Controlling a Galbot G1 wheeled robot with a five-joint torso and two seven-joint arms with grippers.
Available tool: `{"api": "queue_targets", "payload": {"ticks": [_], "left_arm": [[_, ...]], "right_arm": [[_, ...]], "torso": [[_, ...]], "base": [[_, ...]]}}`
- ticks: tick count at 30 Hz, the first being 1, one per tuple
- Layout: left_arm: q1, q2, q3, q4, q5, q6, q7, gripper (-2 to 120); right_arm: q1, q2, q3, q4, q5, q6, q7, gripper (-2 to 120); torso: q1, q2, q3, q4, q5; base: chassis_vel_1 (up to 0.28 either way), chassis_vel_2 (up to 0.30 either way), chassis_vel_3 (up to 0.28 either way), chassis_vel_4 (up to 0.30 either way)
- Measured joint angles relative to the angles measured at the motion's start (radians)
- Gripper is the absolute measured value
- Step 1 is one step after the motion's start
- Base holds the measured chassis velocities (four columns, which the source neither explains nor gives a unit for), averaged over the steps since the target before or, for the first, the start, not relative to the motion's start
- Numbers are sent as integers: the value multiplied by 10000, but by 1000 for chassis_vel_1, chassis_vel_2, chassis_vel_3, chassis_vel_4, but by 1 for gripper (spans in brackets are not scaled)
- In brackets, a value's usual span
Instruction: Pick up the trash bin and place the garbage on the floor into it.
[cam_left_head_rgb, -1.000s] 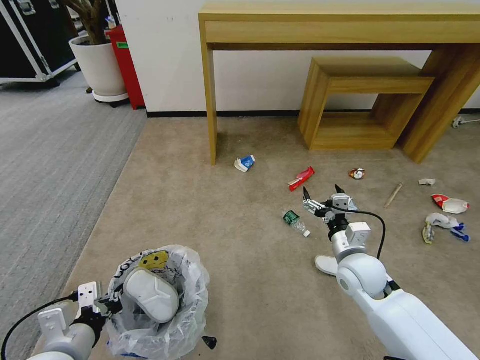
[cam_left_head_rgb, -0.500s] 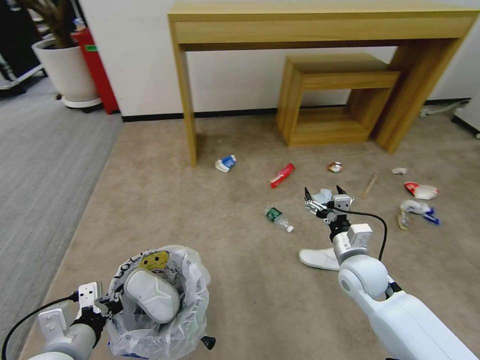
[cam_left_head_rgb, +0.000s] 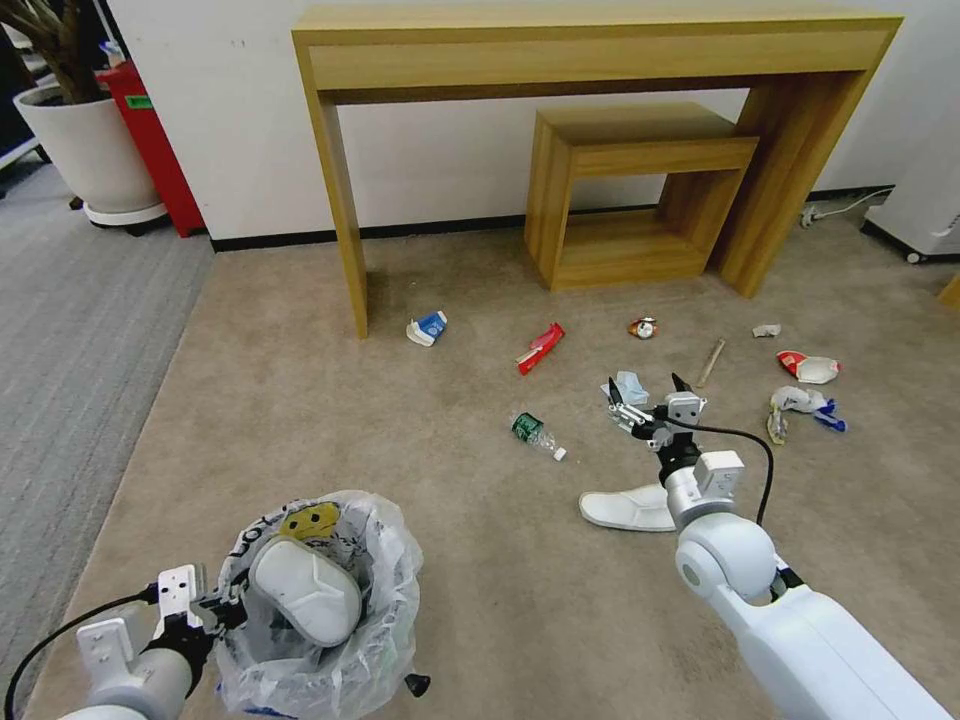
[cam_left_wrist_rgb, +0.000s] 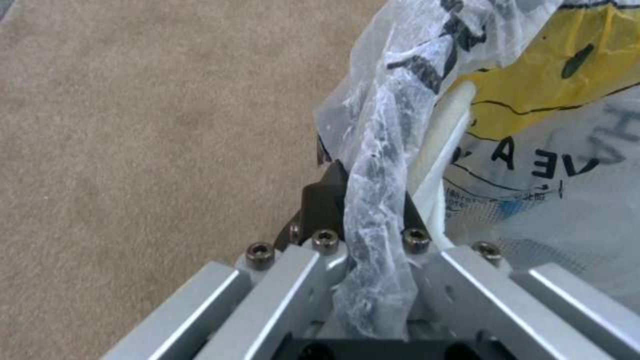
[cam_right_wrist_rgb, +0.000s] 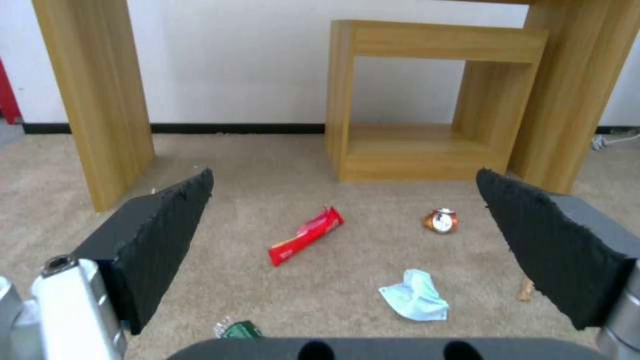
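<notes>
Right pincer (cam_left_head_rgb: 648, 392): jaws spread wide, nothing between them, held out level above the floor (cam_left_head_rgb: 300, 400) ahead of the robot. In the right wrist view the pale blue mask (cam_right_wrist_rgb: 417, 295) lies on the carpet between the two black fingers (cam_right_wrist_rgb: 157, 235), nearest the pincer. The red wrapper (cam_right_wrist_rgb: 305, 236) sits beyond it toward 11 o'clock and the crushed can (cam_right_wrist_rgb: 441, 220) toward 1 o'clock.

Head view, outward from the right pincer: white slipper (cam_left_head_rgb: 628, 508) at 6 o'clock, just beside the forearm; green-label bottle (cam_left_head_rgb: 530, 430) at 8 o'clock; wooden stick (cam_left_head_rgb: 711, 361) at 2 o'clock; blue-white carton (cam_left_head_rgb: 428, 327) farther off at 10 o'clock, near the leg of the wooden surface (cam_left_head_rgb: 600, 40).

Left pincer (cam_left_wrist_rgb: 367, 200): closed on the bag-covered rim of the trash bin (cam_left_head_rgb: 330, 610), which hangs at the lower left with one white slipper inside.

Judgement: the step in hand is selecting and approaching the next piece. Recommended practice: lower the right pincer straight over a single item with jaws kept wide, close on its bulk and not a loose edge, and hold the bin level so its contents stay in.
</notes>
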Motion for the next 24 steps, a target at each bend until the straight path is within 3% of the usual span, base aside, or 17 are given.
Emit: {"api": "queue_targets", "payload": {"ticks": [17, 24], "left_arm": [[-102, 145, 36, 102, -156, -123, -93, 1], [-63, 162, 32, 104, -170, -218, -94, 1]], "right_arm": [[-401, -28, 384, 206, 84, -239, 103, 93], [-475, 3, 386, 265, 49, -270, 108, 93]], "torso": [[-1, 0, -1, -1, 1], [-1, 0, -1, -1, 1]], "base": [[0, 0, 0, 0], [-91, 93, 105, -100]]}}
